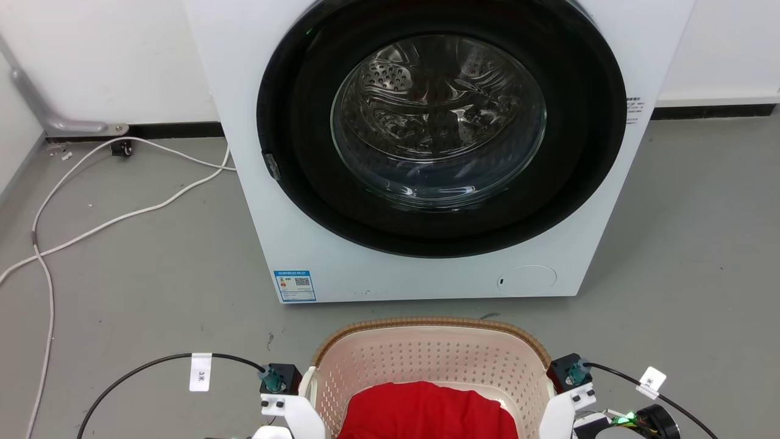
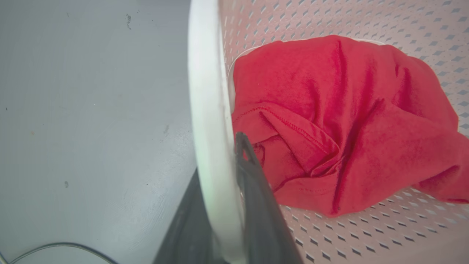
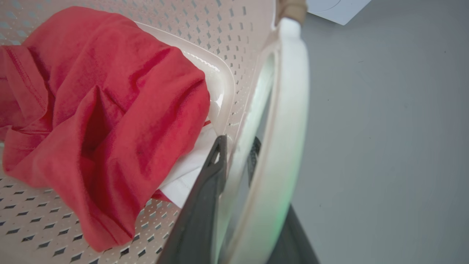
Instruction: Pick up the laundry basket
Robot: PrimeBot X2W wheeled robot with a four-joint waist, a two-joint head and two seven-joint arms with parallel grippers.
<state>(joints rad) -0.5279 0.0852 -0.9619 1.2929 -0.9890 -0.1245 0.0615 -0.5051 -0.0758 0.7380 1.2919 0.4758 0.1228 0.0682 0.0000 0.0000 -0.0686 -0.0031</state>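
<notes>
1. Laundry basket [image 1: 429, 356]: sits at 6 o'clock in the head view, over the grey floor [image 1: 152, 274], near the washing machine [image 1: 292, 244] at 12 o'clock; cannot tell whether it touches the floor.
2. Red garment [image 2: 329, 121]: lies bunched on the basket's perforated bottom, with a white cloth [image 3: 183, 179] peeking out beneath its edge in the right wrist view.
3. Left gripper [image 2: 218, 156]: pinches the left handle [image 2: 205, 91] on the basket's 9 o'clock side, one dark finger inside just beside the red garment, the other outside above the floor.
4. Right gripper [image 3: 238, 143]: pinches the right handle [image 3: 289, 110] on the basket's 3 o'clock side, one finger inside just beside the white cloth, the other outside the rim.
5. Washing machine: faces the basket with its round dark door, steel drum showing through the glass.
6. White cable [image 1: 122, 216]: trails across the floor at 9 o'clock of the machine.
7. Black cables [image 1: 140, 366]: loop outward at 7 and 5 o'clock in the head view, each carrying a white tag.
</notes>
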